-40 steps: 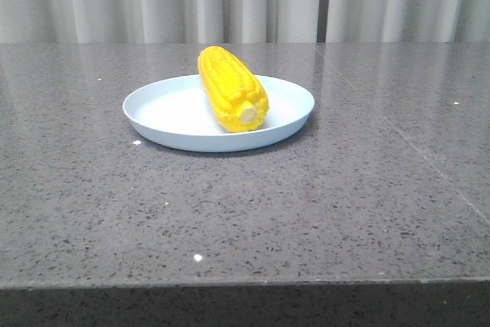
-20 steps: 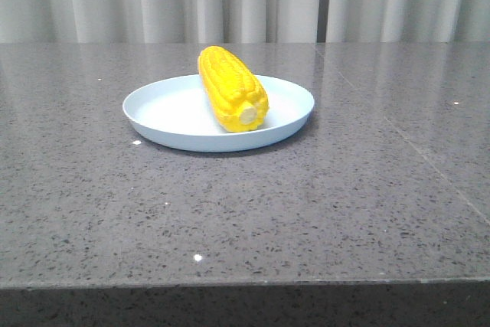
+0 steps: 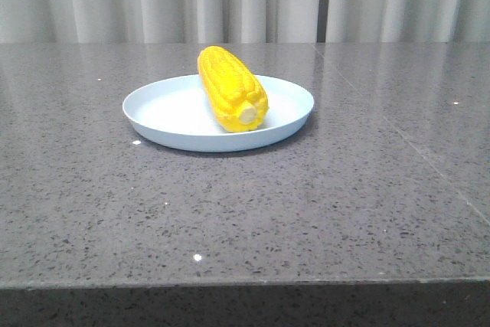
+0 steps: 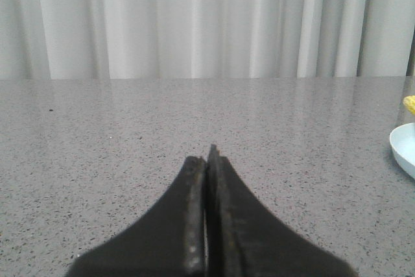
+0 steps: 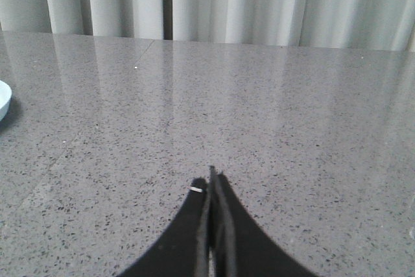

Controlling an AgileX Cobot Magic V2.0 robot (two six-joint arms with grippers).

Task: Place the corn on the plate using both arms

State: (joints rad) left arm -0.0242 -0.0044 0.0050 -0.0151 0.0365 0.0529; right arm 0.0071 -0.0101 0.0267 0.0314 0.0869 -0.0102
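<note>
Yellow corn (image 3: 232, 89); pale stub end

Table (image 3: 321, 204) glossy speckled grey stone; plate (image 3: 164, 109) smooth matt plastic; corn (image 3: 230, 86) bumpy.

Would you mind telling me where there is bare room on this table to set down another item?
The table is bare in front of the plate to the near edge, and on both sides of it. The only occupied spot is the plate, where the corn lies across the middle. Both end effectors, left and right, hover shut over open tabletop.
</note>
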